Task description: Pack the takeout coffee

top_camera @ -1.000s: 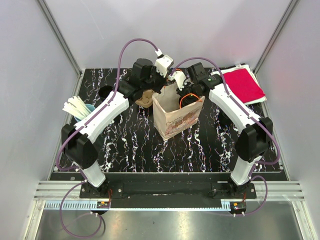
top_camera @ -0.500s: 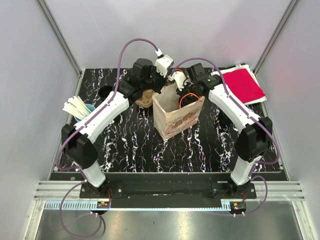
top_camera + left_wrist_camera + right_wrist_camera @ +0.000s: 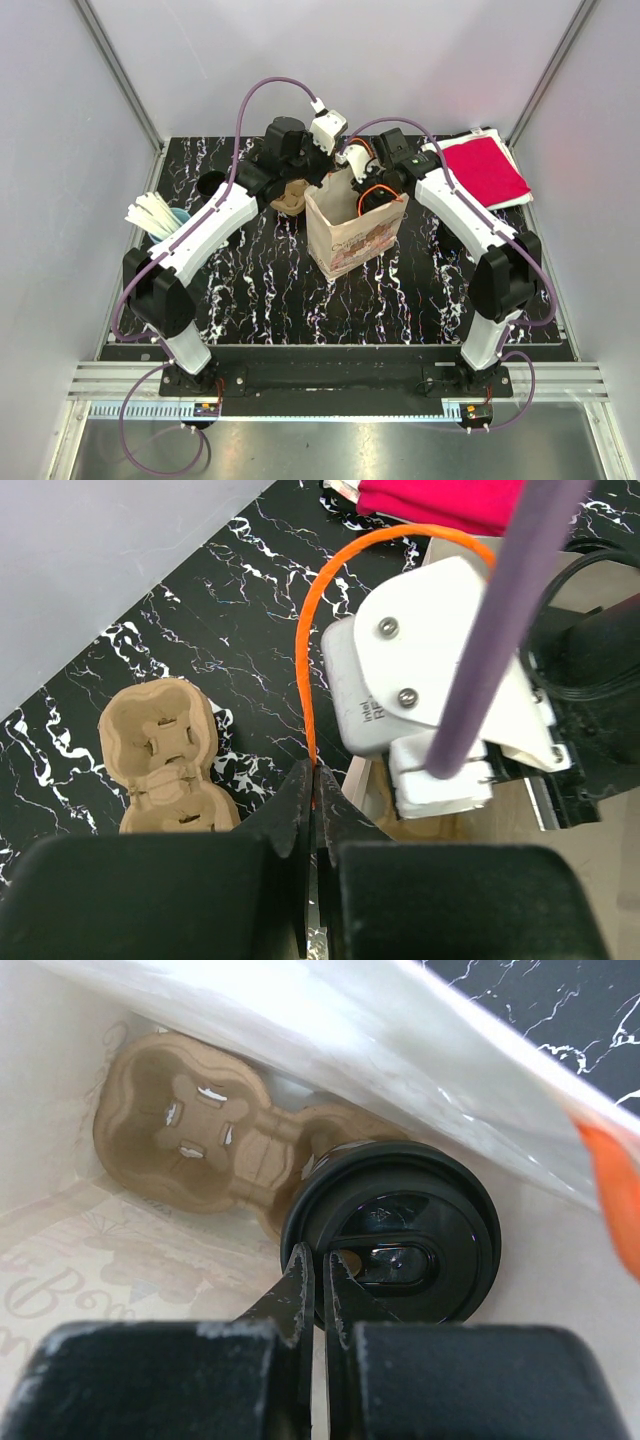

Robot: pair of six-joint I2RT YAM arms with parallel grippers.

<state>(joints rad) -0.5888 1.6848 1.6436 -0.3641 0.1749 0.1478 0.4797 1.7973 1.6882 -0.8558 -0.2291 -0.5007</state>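
A printed paper bag (image 3: pixel 350 240) stands open mid-table. My left gripper (image 3: pixel 317 775) is shut on its orange handle (image 3: pixel 330 630) at the back-left corner (image 3: pixel 322 178). My right gripper (image 3: pixel 362 185) reaches down into the bag. Inside, a brown cup carrier (image 3: pixel 190 1130) lies on the bottom with a black-lidded coffee cup (image 3: pixel 400 1230) in one of its holes. The right gripper (image 3: pixel 325 1260) is shut, its tips just over the lid's left rim; I cannot tell whether they touch it. A second, empty carrier (image 3: pixel 165 755) lies on the table behind the bag (image 3: pixel 290 196).
A red cloth (image 3: pixel 490 168) lies on white paper at the back right. At the left edge stands a blue cup with white sticks (image 3: pixel 160 215), and behind it a black round object (image 3: pixel 212 185). The right wrist camera (image 3: pixel 440 680) hangs close beside my left fingers.
The right wrist has barely moved over the bag. The left arm holds still with the handle.
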